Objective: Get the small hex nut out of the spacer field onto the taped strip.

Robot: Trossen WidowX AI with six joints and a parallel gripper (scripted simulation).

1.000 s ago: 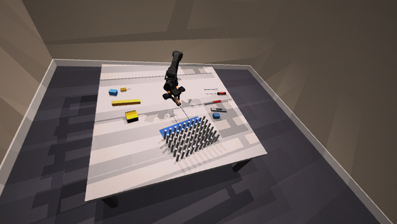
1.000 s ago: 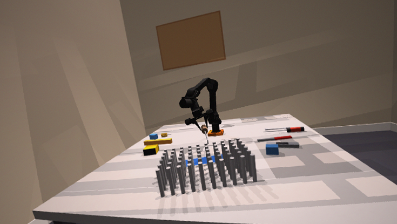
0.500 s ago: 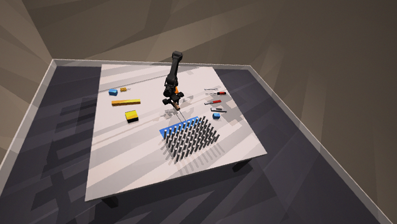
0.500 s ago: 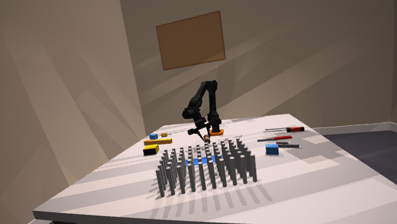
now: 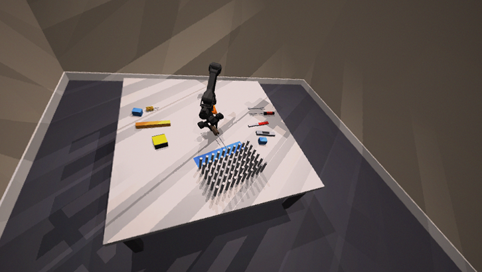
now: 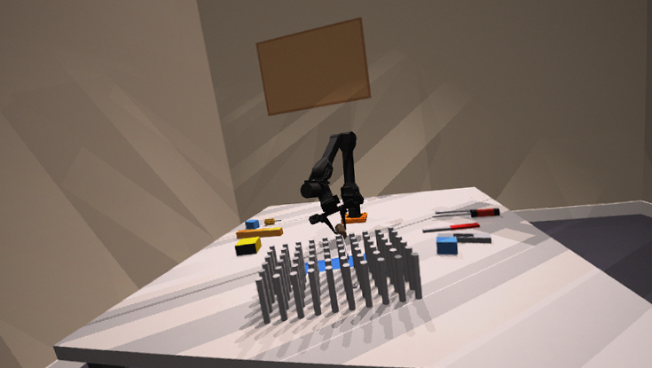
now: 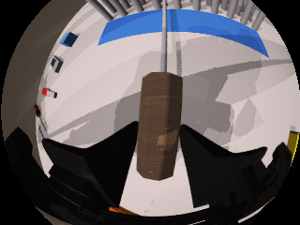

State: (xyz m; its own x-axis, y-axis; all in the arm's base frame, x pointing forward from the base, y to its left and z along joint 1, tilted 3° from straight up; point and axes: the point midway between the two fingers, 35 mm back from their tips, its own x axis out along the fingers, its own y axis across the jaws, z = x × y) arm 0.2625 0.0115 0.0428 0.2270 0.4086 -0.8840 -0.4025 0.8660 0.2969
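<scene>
With its fingers pressed on both sides of a wooden handle point(image 5: 215, 131) point(image 6: 341, 232) point(image 7: 159, 100), the gripper point(image 5: 212, 127) point(image 6: 339, 227) point(image 7: 159, 127) is grasping a thin-rod tool point(image 5: 221, 140) point(image 6: 345, 246) point(image 7: 159, 127). Rod points ahead, over the blue strip point(image 5: 196, 160) point(image 6: 323, 264) point(image 7: 211, 25); tip contact unclear. Beyond the strip, upright metal posts point(image 5: 200, 163) point(image 6: 333, 289) point(image 7: 232, 11). Small dark shape low among them, apparently the nut point(image 6: 354, 286); too small to be certain. Left of gripper: blue block point(image 5: 262, 141) point(image 6: 446, 245) point(image 7: 69, 38), red-handled tool point(image 5: 263, 123) point(image 6: 464, 225) point(image 7: 159, 127). Right: yellow block point(image 5: 159, 140) point(image 6: 248, 246) point(image 7: 293, 141), orange bar point(image 5: 153, 123) point(image 6: 259, 232).
</scene>
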